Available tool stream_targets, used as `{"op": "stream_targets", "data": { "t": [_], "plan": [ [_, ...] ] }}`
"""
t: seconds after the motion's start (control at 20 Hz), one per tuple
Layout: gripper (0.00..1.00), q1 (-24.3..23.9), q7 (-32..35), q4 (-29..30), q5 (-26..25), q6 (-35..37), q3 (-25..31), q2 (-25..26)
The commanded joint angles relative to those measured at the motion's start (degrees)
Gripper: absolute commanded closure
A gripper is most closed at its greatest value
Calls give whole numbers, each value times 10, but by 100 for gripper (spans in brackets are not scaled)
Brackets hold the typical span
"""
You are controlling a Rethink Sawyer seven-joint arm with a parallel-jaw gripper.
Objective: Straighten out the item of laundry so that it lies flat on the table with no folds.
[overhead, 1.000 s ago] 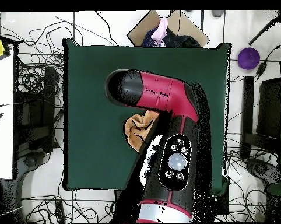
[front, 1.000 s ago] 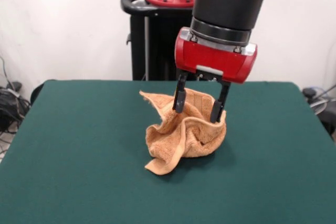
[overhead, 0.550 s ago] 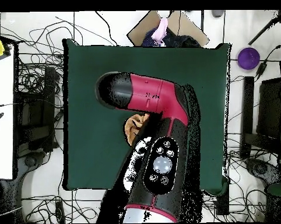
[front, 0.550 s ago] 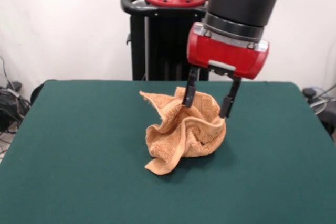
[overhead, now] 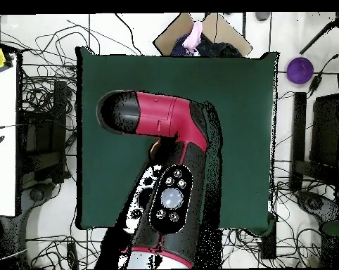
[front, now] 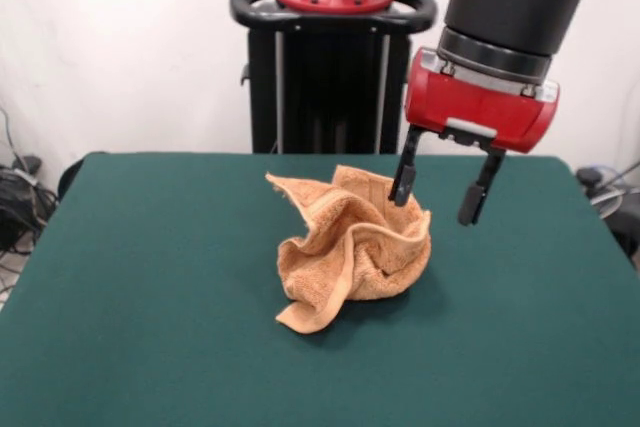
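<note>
**Towel bunched at mid-desk, tool open beside it**

Near the middle of the green desk (front: 150, 287) sits the towel (front: 350, 257), a peach-orange terry cloth crumpled into a standing heap. Its folds rise in ridges, one corner juts out toward the far left corner of the desk in the front view, and another flap trails down onto the felt toward the near edge. It is well clear of every edge.

The tool (front: 438, 194) hangs from the red wrist block of the arm (front: 510, 7), above and to the right of the heap in the front view. Its two dark fingers stand wide apart and hold nothing. The finger on the left in the front view lines up with the top right rim of the towel; whether it touches the cloth cannot be told. The other finger is clear of the cloth, over bare felt.

From overhead the arm covers nearly all of the towel; only a small orange sliver (overhead: 155, 145) shows beside it, about mid-desk.
</note>
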Motion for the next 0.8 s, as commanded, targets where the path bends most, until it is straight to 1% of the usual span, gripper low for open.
{"op": "stream_targets", "data": {
  "t": [0.05, 0.25, 0.45, 0.8],
  "plan": [
    [0, -12, 133, 60, 26, -9, 28, 15],
    [0, -12, 135, 84, 24, -30, 29, 9],
    [0, -22, 117, 103, 21, -40, 38, -2],
    [0, -17, 121, 118, 16, -48, 29, -7]
  ]
}}
